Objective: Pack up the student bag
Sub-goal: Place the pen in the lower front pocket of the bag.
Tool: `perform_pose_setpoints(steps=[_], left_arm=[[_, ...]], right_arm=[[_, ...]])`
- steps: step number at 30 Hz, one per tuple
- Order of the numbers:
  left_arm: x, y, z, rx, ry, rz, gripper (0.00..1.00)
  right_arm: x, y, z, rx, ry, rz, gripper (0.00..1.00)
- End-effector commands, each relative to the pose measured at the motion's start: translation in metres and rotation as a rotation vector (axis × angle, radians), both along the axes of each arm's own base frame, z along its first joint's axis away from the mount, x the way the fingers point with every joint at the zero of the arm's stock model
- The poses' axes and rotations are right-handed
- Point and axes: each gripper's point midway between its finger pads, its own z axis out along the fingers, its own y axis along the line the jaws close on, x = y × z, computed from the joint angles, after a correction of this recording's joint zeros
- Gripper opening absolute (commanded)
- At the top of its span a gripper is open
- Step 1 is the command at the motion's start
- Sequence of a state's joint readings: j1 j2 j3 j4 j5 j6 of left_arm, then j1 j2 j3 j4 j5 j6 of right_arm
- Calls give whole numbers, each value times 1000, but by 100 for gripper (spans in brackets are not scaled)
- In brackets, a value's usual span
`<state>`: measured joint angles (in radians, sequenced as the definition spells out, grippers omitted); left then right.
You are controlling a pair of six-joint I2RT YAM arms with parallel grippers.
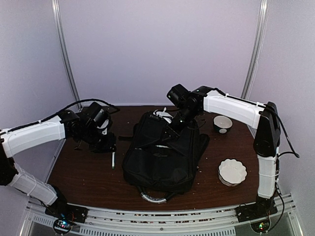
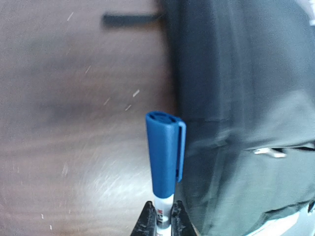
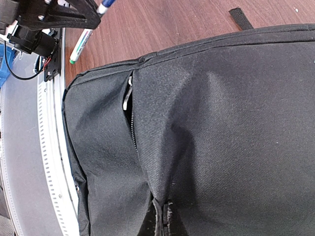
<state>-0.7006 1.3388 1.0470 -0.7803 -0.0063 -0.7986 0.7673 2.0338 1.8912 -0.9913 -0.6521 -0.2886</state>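
Count: one student bag (image 1: 162, 157), one blue-capped marker (image 2: 165, 152), two bowls, two arms.

The student bag is black and lies mid-tabletop, with its grey handle (image 1: 153, 198) at the near edge. Its far part is bunched up under the right gripper (image 1: 176, 125), whose fingers are pressed together on a fold of the bag's fabric. The left gripper (image 2: 162, 216) pinches the marker's white barrel just under the cap, over the left part of the tabletop (image 1: 83, 172), just beside the bag's left side.

The dark bowl (image 1: 222, 123) is near the far right corner and the white fluted bowl (image 1: 232, 171) toward the near right corner, both apart from the bag.

Surface: dark brown wood with light flecks. Pale walls (image 1: 147, 49) stand on three sides, and a metal rail (image 1: 162, 216) runs along the near edge.

The widest strip of bare wood is between the bag and the left edge — a narrower one runs between the bag and the bowls.
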Motion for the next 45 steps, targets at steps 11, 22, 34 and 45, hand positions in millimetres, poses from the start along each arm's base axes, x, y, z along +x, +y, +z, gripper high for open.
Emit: perform_pose_setpoints(steps=[11,22,34,45], left_arm=[[-3,-101,123,-152,-659,-723,0],[-37,-140,119,162,-915,-1167,0],[-45,-192,71,518,-979,-1500,0],[-36,-217,28,633,-941,-1605,0]], right_arm=[[-9,12,14,71,55,25,0],[-11,10,18,72,51,23,0],[-12,11,21,82,59,23,0],[-12,13,20,86,68,24,0]])
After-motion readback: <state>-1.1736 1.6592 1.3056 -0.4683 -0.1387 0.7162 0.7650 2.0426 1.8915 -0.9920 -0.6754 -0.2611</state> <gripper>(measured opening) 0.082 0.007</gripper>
